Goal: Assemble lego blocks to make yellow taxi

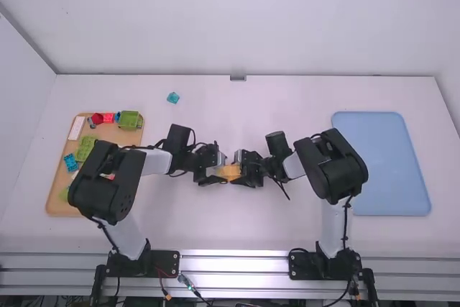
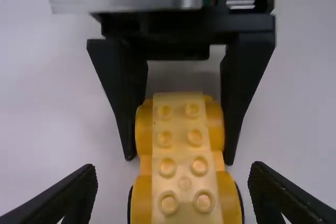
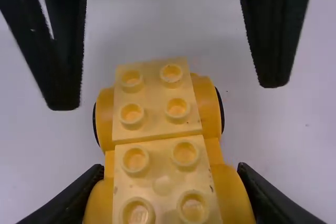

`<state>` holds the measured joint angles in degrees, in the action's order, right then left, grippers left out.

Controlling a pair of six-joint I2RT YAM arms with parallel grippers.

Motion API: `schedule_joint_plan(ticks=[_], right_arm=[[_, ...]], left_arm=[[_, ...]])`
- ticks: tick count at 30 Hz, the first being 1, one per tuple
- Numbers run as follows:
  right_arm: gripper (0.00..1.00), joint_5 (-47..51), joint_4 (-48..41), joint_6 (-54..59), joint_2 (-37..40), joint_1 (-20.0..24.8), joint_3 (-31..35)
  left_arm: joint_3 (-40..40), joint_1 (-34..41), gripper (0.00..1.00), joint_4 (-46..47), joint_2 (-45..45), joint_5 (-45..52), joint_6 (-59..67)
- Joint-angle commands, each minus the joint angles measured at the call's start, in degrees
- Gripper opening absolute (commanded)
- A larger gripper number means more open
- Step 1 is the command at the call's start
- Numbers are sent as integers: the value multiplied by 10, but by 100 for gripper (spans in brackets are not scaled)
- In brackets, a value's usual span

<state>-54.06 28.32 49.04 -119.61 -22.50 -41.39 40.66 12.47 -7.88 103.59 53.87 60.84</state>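
"Since the right gripper (image 2: 179,157) has its fingers clamped on the yellow car body (image 2: 185,183), what should the left gripper (image 3: 169,90) do?"

"Its fingers stand apart, one either side of the end nearest it. If it's to take hold, I'd centre them, then close evenly below the studs (image 2: 168,167) so nothing twists."

"And the right one?"

"It should hold firm until that second grip is sure; letting go early could tip the body."

"How are the arms set?"

"The left arm (image 1: 108,185) and right arm (image 1: 334,167) bend inward, grippers facing each other over the table's (image 1: 215,221) middle, the car body between them."
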Motion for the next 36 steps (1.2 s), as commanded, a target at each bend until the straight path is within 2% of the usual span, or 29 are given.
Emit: schedule_joint_plan(ticks=[1, 2, 3, 4, 5, 6, 11, 23, 36], right_arm=[[36, 0, -4, 3, -8, -4, -6], [36, 0, -4, 3, -8, -4, -6], [36, 0, -4, 3, -8, -4, -6], [36, 0, -4, 3, -8, -4, -6], [36, 0, -4, 3, -8, -4, -6], [36, 0, -4, 3, -8, -4, -6], [37, 0, -4, 3, -8, -4, -6], [37, 0, -4, 3, -8, -4, -6], [37, 0, -1, 3, -7, -3, -6]], left_arm=[[15, -6, 77, 13, -31, 75, 0], [17, -8, 77, 21, -42, 91, 0], [17, -9, 70, 25, -48, 99, 0], [19, -9, 44, 33, -56, 102, 0], [19, -8, 14, 42, -62, 90, 0], [18, -9, 2, 47, -65, 75, -8], [16, 13, 2, 45, -56, -45, -116], [-5, 25, 2, 42, -3, -100, -104], [-49, 26, 2, -31, 55, -138, -105]])
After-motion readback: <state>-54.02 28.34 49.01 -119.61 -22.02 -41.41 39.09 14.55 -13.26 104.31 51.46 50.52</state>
